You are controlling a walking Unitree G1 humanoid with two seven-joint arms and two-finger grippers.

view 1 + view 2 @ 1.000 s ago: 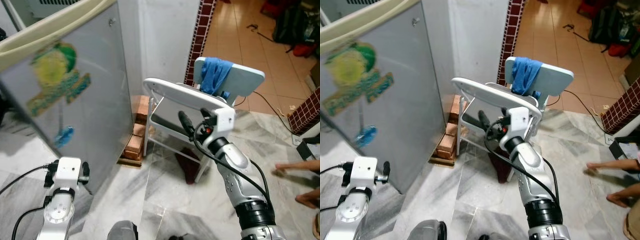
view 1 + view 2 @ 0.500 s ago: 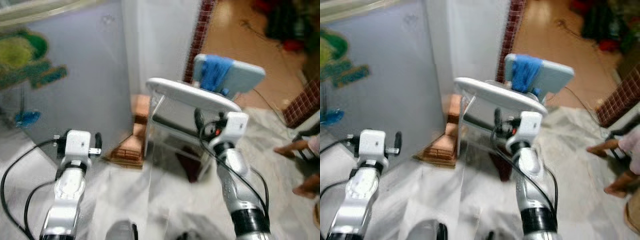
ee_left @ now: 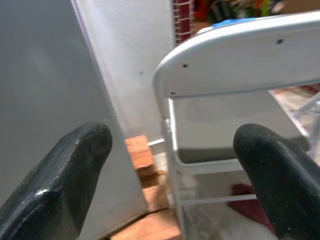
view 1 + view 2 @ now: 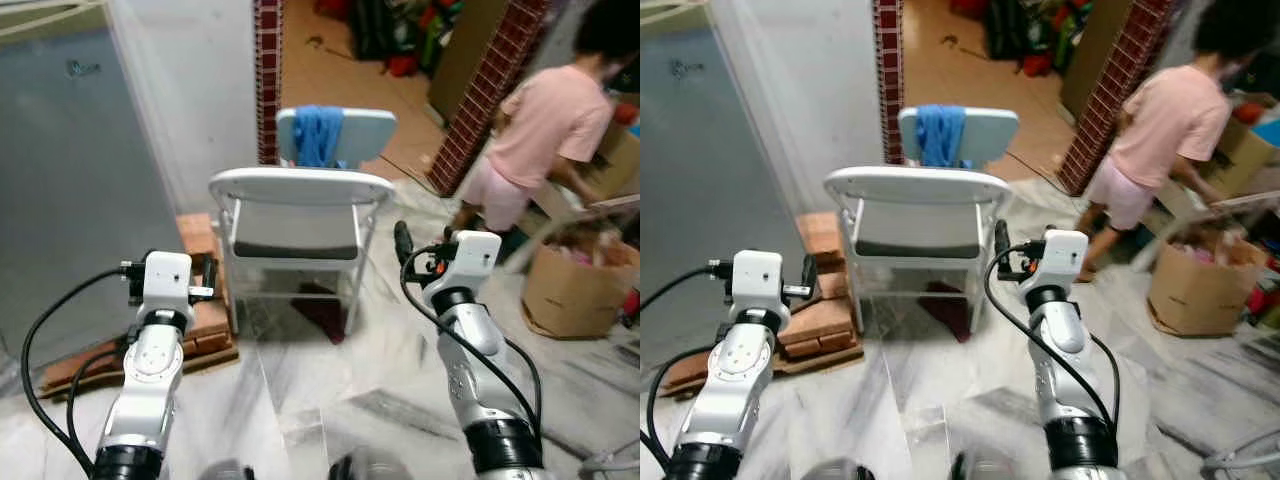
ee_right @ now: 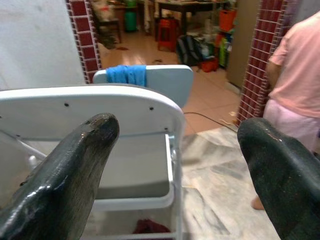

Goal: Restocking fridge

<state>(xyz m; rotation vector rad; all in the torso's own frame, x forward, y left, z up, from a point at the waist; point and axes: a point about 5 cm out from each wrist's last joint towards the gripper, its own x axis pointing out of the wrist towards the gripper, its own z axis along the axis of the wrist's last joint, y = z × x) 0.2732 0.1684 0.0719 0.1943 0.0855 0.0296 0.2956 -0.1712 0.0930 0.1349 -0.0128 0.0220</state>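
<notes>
A white chair (image 4: 298,215) stands straight ahead, its back toward the robot, blocking the middle. A second chair (image 4: 340,132) with a blue cloth (image 4: 319,135) sits just behind it. On the left, the fridge (image 4: 70,170) and a wall (image 4: 190,90) close that side; bricks (image 4: 205,300) lie on the floor at their foot. To the right, a person (image 4: 535,140) and a cardboard box (image 4: 570,290) stand in the way. Bare marble floor (image 4: 340,390) lies between the two arms and beside the near chair's right.
</notes>
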